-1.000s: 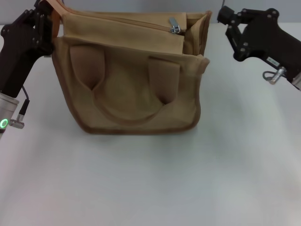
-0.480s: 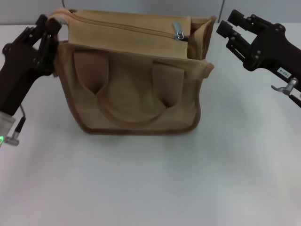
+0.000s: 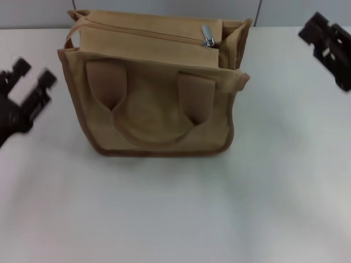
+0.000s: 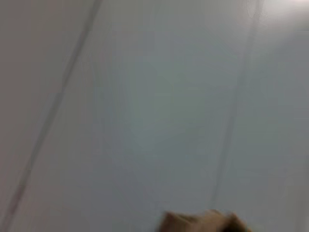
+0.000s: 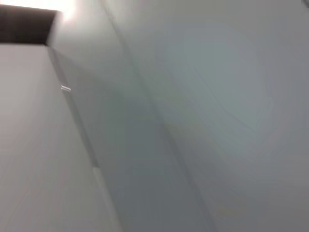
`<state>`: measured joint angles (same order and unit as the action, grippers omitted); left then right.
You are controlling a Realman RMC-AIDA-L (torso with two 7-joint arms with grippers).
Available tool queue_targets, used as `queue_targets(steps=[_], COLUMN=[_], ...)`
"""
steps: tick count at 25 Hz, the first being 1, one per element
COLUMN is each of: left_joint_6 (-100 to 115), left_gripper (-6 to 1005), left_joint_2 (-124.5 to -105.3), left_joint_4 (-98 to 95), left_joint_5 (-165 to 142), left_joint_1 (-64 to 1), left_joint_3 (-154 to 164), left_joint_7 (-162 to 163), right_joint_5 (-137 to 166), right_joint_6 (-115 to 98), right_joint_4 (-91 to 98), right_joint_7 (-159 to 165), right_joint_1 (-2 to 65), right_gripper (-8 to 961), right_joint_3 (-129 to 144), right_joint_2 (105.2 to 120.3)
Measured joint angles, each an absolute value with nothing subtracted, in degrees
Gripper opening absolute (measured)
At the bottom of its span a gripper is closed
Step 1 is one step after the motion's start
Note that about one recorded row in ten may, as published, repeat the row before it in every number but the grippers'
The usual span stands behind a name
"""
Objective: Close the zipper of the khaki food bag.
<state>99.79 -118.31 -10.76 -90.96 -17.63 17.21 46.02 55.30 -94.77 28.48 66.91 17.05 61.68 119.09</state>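
While the boxy tan canvas khaki food bag [image 3: 156, 90] with darker brown trim stands upright on the white worktop [image 3: 181, 213], its broad face and one looped handle turned toward you, you have both arms well clear of it; neither touches the fabric, so the bag keeps its shape by its own stiffness. Your long tan zipper [image 3: 143, 32] runs along the top panel, and its small shiny silver pull [image 3: 207, 36] sits near the bag's right end; judging by that, the line looks drawn almost fully across, though a gap at the right corner appears open. Your left gripper [image 3: 30, 82] hovers off the bag's left side, fingers spread and holding nothing; your right gripper [image 3: 320, 28] hangs off the upper right, apart from the bag, and you cannot tell how its fingers stand. Both wrist views show mostly pale blurred surfaces.
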Motion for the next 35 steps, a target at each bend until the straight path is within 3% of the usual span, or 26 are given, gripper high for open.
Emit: queue_targets(steps=[6,10,13,23,35], left_joint_6=[108.4,109.0,109.3,109.2,109.5], left_gripper=[810,810,810,810,810], left_joint_2=[-117.75,-117.13,-116.54,-117.45,-117.78], left_joint_4=[-22.1,-23.1,-24.1,-25.9,-26.0], left_joint_5=[-94.8,-99.0,-105.6,-113.8,-113.9], left_joint_1=[-11.2,-11.2,-11.9,-12.8,-13.2], left_joint_3=[34.7,36.2,36.5,36.7,36.7], left_joint_7=[44.5,44.7,45.2,44.6,44.6], right_joint_5=[71.0,76.6,77.3,79.1,79.2], right_joint_6=[-97.8,-97.7,-96.4,-93.0,-90.9], right_joint_4=[28.2,27.5,24.4,22.7,22.1], right_joint_7=[57.5,54.3,52.4,50.4,50.2], right_joint_1=[18.2,19.5,21.9,23.7,23.1], right_gripper=[451,456,633,838,843], right_joint_3=[62.7,64.2,70.4,78.2,78.9], right_joint_2=[119.12,119.61,119.46,119.48,119.63])
